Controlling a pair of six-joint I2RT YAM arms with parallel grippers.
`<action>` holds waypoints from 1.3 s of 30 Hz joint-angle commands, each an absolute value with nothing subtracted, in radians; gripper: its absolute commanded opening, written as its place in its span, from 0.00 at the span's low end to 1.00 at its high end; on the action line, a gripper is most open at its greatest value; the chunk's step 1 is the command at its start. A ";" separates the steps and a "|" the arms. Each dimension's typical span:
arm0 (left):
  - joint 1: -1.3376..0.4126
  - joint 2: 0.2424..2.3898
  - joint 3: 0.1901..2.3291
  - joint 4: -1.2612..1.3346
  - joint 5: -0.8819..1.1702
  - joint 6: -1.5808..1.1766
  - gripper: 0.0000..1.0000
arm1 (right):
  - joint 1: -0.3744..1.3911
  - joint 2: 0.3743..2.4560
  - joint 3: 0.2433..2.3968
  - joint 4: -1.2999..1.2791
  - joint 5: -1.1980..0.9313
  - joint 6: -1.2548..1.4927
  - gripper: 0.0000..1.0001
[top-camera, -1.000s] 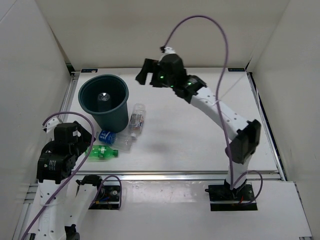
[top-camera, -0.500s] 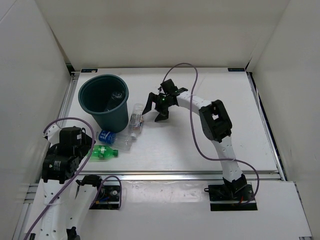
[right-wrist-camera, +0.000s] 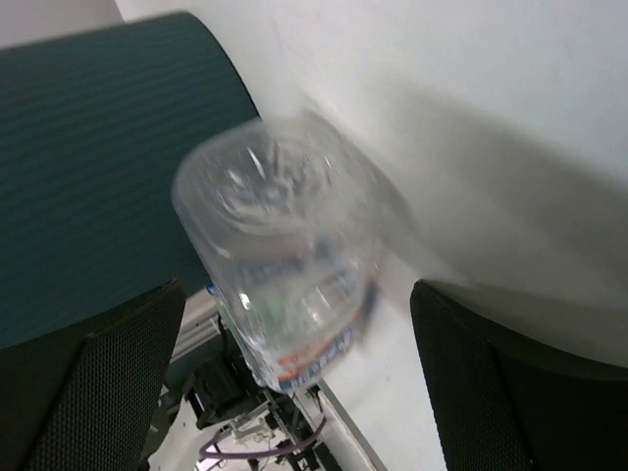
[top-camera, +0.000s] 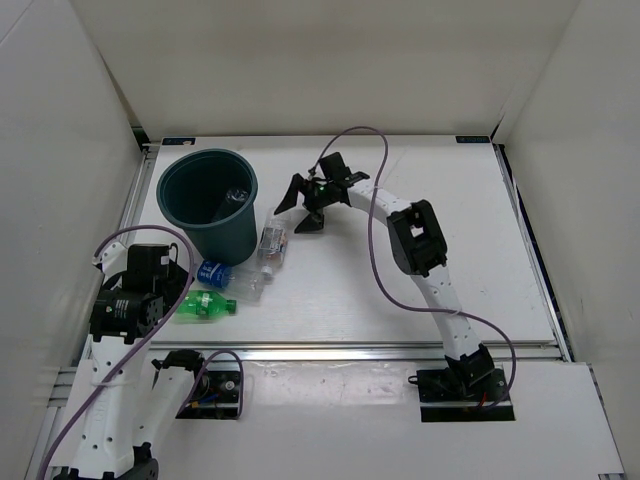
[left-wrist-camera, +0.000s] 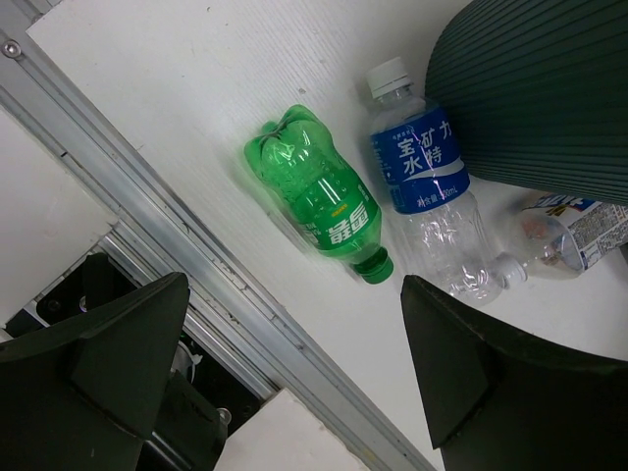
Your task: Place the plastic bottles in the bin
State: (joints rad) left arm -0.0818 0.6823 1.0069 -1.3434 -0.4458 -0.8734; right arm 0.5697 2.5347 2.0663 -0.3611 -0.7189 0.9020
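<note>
One bottle (top-camera: 232, 199) in bin (top-camera: 222, 240), three bottles (top-camera: 205, 306) beside

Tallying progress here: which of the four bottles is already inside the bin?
The clear bottle leaning inside the bin. The green bottle, the blue-label bottle and the red-white-label bottle all lie on the table outside it.

The right pincer (top-camera: 296, 213) has dropped near the labelled bottle (top-camera: 272, 243); a clear bottle (top-camera: 232, 200) now leans in the bin (top-camera: 236, 240).
</note>
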 commanded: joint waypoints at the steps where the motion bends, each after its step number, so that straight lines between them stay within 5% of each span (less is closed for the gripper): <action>1: -0.086 0.681 1.003 -1.391 -0.468 -0.877 1.00 | 0.581 2.638 2.173 -0.365 -0.699 0.922 1.00; 12: -0.086 0.672 1.003 -1.424 -0.427 -0.858 1.00 | 0.620 2.714 2.244 -0.334 -0.758 0.934 0.70; 17: -0.086 0.652 0.982 -1.424 -0.408 -0.857 1.00 | 0.620 2.648 2.152 -0.334 -0.759 0.911 0.27; 21: -0.086 0.652 0.973 -1.424 -0.419 -0.876 1.00 | 0.581 2.528 1.975 -0.344 -0.706 0.856 0.04; 30: -0.086 0.612 0.973 -1.405 -0.471 -0.945 1.00 | 0.457 2.068 1.675 -0.435 -0.534 0.674 0.00; 34: -0.086 0.586 0.934 -1.387 -0.489 -1.011 1.00 | 0.483 1.924 1.838 -0.459 -0.434 0.640 0.00; 39: -0.086 0.577 0.910 -1.319 -0.427 -1.020 1.00 | 0.674 1.979 2.253 -0.514 -0.143 0.522 0.00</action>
State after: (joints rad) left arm -0.0818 0.5804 0.9203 -1.3525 -0.4488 -0.9932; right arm 0.5274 1.9953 2.0315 -0.5060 -0.3298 0.6357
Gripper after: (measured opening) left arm 1.000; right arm 0.602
